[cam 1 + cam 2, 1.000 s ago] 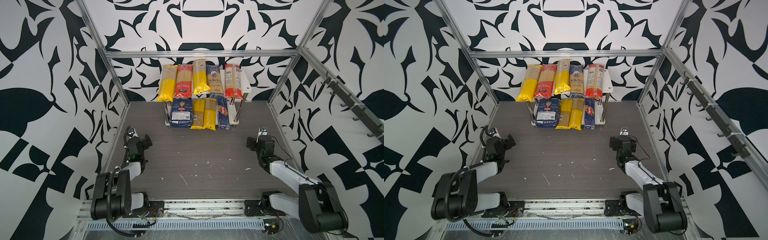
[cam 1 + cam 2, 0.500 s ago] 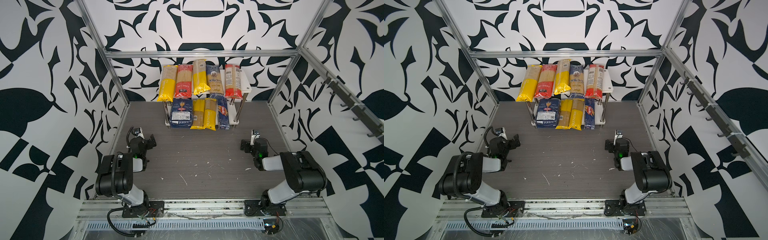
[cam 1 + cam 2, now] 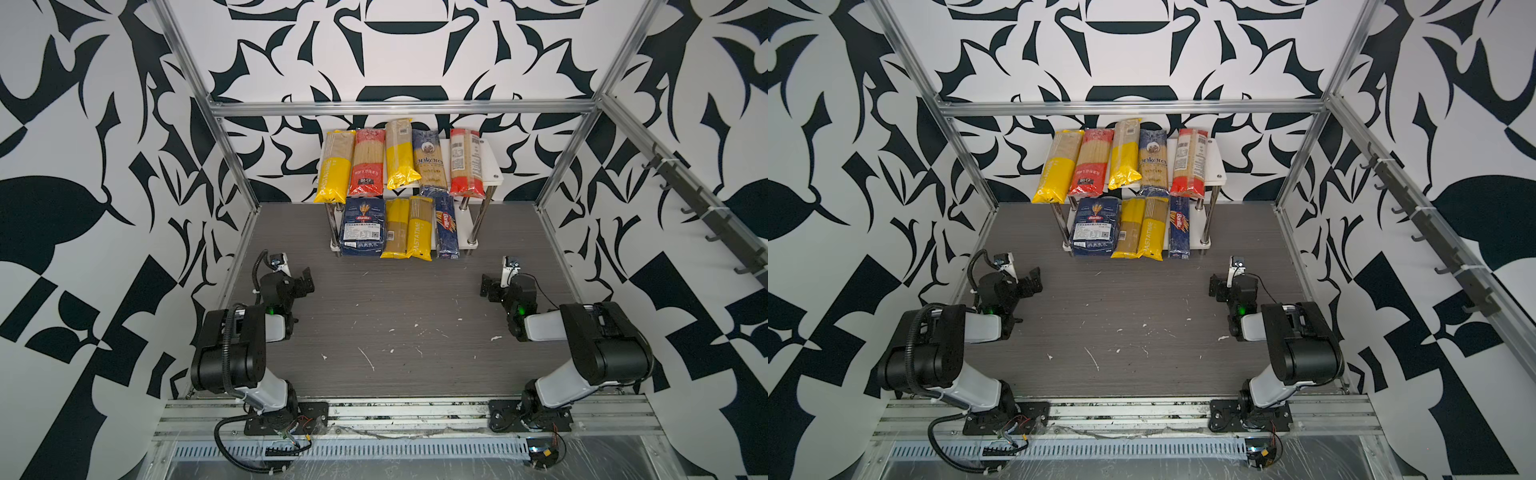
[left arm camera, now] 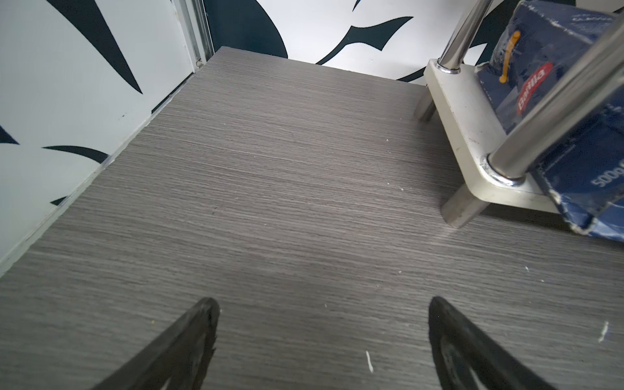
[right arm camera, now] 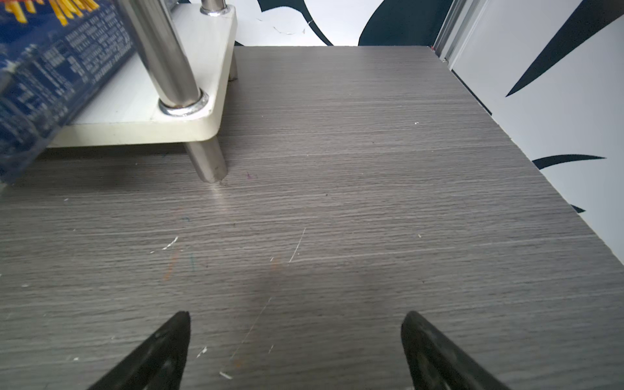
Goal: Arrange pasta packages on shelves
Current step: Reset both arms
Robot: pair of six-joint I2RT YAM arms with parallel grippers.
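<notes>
**Both end effectors empty, packs all shelved**

Step looked like parking. Best done by drawing the left end effector (image 4: 320,305) and right end effector (image 5: 294,317) straight back, clear of the chrome posts (image 5: 165,50) and the overhanging bag ends. Both had jaws wide apart, holding nothing and touching nothing, low over the bare desk (image 3: 395,316). The shelves (image 3: 492,166) stood ahead, apart from both. Pasta packages (image 3: 419,224): five on the upper board, four on the lower.
</notes>
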